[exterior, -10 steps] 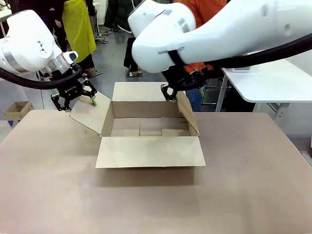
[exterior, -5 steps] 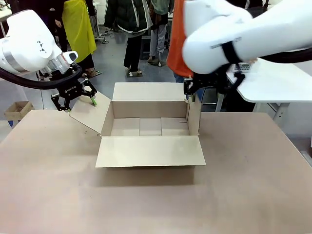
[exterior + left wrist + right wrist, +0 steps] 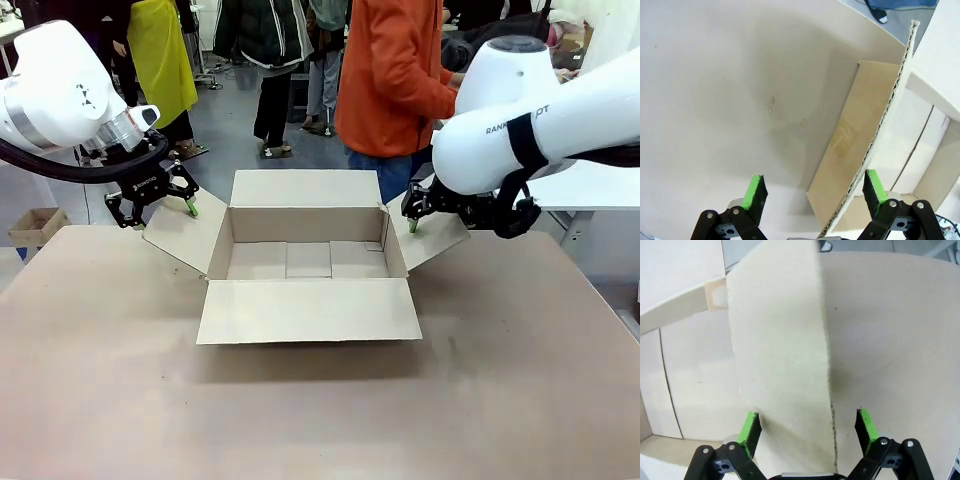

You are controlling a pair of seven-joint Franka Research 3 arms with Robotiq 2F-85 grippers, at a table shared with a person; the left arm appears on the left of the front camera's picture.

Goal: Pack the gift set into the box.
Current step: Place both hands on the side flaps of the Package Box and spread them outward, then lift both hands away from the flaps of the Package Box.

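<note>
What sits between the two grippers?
The open, empty box, seen in the front view; the left gripper and right gripper sit open at its two ends.

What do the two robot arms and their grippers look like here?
The left arm and right arm are rounded glossy white shells. A black cable loops under the left one, which has a silver wrist ring; the right carries grey lettering and a black band. The left gripper and right gripper are black linkages with green pads.

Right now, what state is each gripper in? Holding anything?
Left gripper: open, astride the box's left flap, not clamped.
Right gripper: open, astride the right flap, not clamped.
</note>
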